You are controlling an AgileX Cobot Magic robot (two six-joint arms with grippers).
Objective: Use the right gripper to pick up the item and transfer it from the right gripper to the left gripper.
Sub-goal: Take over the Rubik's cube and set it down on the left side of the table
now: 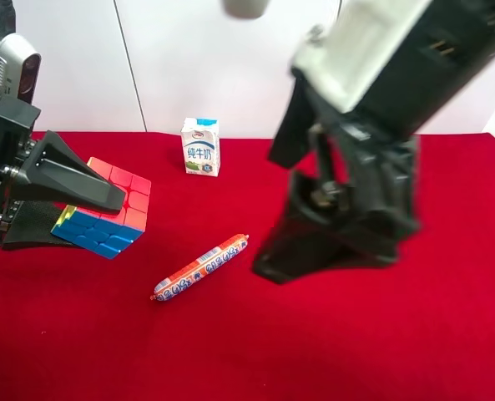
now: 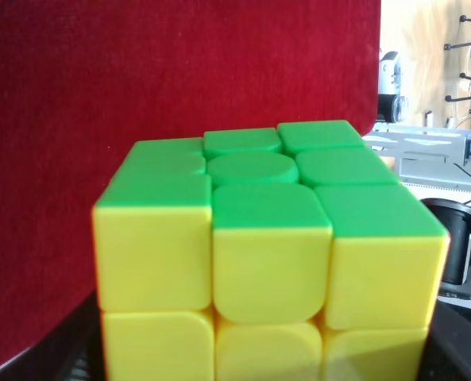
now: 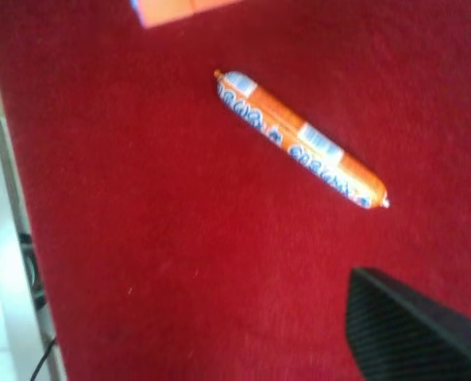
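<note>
Puzzle cube (image 1: 105, 230) is clamped between the 2 fingers of the left end effector (image 1: 68, 213). Its yellow and green faces fill the left wrist view. Right end effector (image 1: 339, 225) is well apart from the cube, carrying nothing and blurred, so I cannot tell its finger spread. Sausage stick (image 1: 201, 267) lies on the tabletop (image 1: 314, 351) between the 2 end effectors.

Judgement: the handover step looks complete. The next move calls for a firm left hold, with the right arm steering clear of the sausage stick.
</note>
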